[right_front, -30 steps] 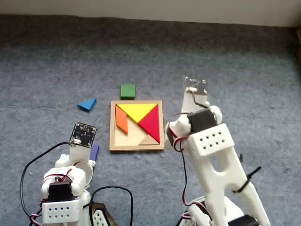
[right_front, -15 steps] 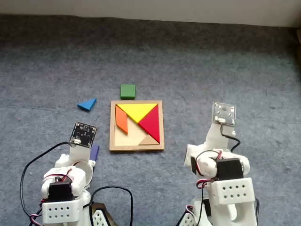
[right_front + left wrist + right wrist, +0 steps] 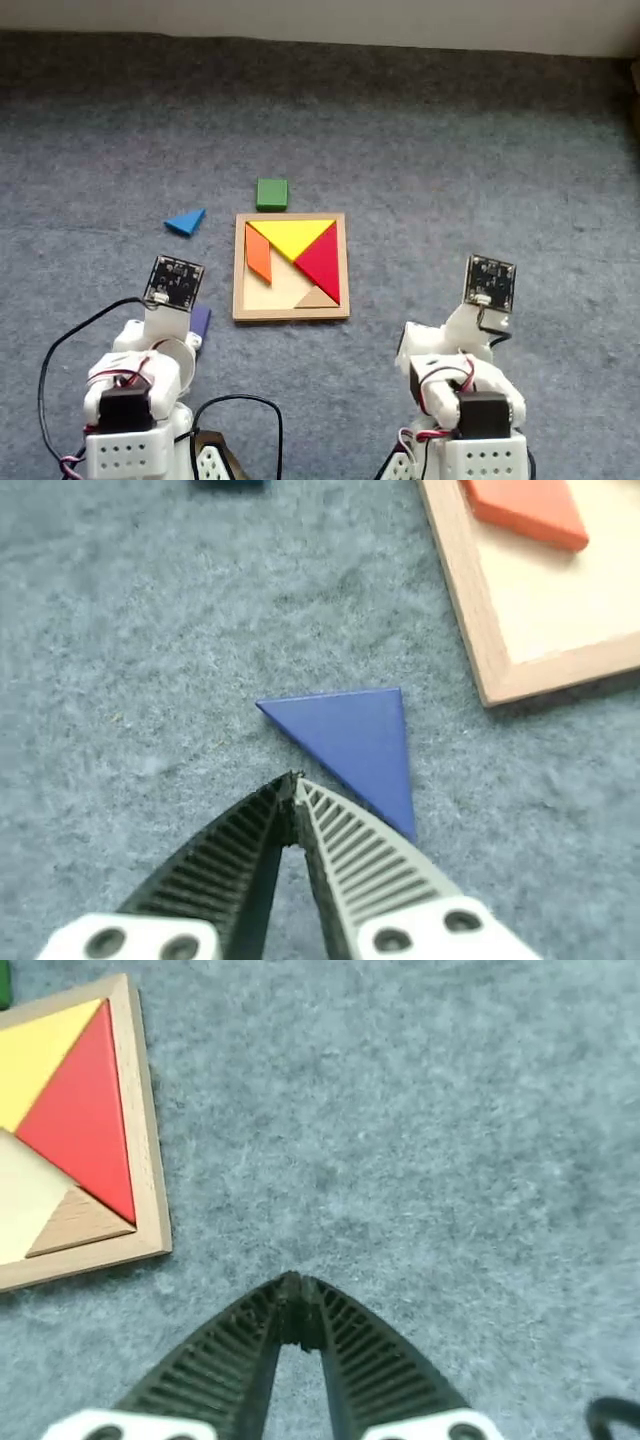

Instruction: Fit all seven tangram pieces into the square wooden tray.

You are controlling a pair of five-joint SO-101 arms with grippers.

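While four pieces sit in the tray, I count three outside: purple triangle just ahead of my left gripper, blue triangle and green square farther ahead. Left gripper and right gripper are both pinched closed, empty.

You have soft, even light across the grey carpet, brightest on the pale wall at 12 o'clock in the high view. The wooden tray casts a thin, dark shadow at 3 o'clock in the left wrist view.
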